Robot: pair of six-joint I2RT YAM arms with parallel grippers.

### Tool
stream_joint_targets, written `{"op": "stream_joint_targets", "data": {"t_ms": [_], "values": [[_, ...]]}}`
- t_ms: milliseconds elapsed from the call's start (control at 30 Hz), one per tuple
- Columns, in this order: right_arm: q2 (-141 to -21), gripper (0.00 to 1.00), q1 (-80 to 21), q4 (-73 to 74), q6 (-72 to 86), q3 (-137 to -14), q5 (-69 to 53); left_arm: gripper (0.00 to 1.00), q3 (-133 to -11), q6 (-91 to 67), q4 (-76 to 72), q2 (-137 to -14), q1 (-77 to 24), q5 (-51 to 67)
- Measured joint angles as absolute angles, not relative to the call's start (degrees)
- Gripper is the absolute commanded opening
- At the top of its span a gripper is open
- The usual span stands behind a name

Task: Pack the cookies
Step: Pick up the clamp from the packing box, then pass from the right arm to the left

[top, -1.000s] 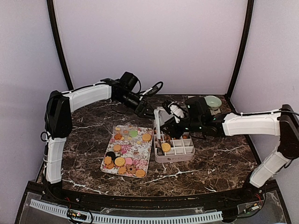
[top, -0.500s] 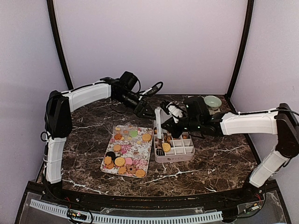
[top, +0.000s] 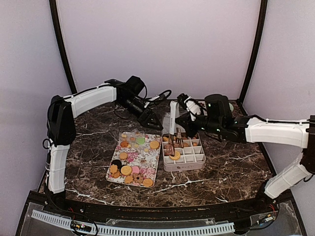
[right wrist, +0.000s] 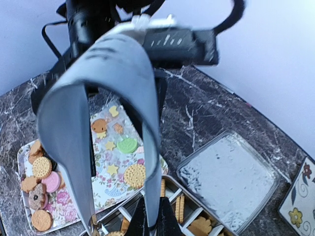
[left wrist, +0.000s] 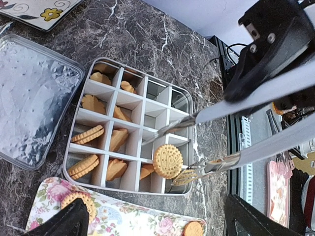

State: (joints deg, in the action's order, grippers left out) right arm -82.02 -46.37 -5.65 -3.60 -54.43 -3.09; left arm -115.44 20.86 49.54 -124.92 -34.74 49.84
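Several cookies [top: 126, 169] lie on a floral tray [top: 147, 152]; more fill the far rows of a white divided box [top: 189, 160]. My right gripper [right wrist: 152, 222] is shut on one blade of the metal tongs [right wrist: 118, 64], held above the box's back edge. The tong tips [left wrist: 189, 176] stand apart over the box. A round tan cookie [left wrist: 168, 161] rests on the dividers beside the lower tip. My left gripper [left wrist: 162, 228] hangs open by the box's back left corner, holding nothing. In the top view it [top: 151, 119] sits just left of the tongs [top: 172, 118].
A clear plastic lid [left wrist: 34, 98] lies on the marble table right behind the box, also in the right wrist view [right wrist: 226, 177]. A second patterned plate's corner [right wrist: 298, 206] lies beyond it. Both forearms crowd the back middle above the box.
The right gripper has shut on the tongs and risen back and to the right, tilting them more upright. The left gripper opened wider and shifted slightly left and toward the front.
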Motion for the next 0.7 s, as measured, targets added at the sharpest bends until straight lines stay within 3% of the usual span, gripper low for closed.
{"op": "stream_joint_targets", "data": {"t_ms": [233,400,700], "values": [[-78.1,0.0,-46.3,-9.6,-2.4,-52.9,-1.5,0.99,-113.0,25.0,54.6,-122.3,-33.8,50.7],[-78.1,0.0,-46.3,-13.8,1.2,-51.1,-1.4,0.97,-107.5,29.9,57.6,-116.5,-33.4,58.2],[-79.9,0.0,-46.3,-23.9,11.8,-52.2,-5.3,0.78,-100.3,35.6,59.4,-109.0,-35.0,65.6]]}}
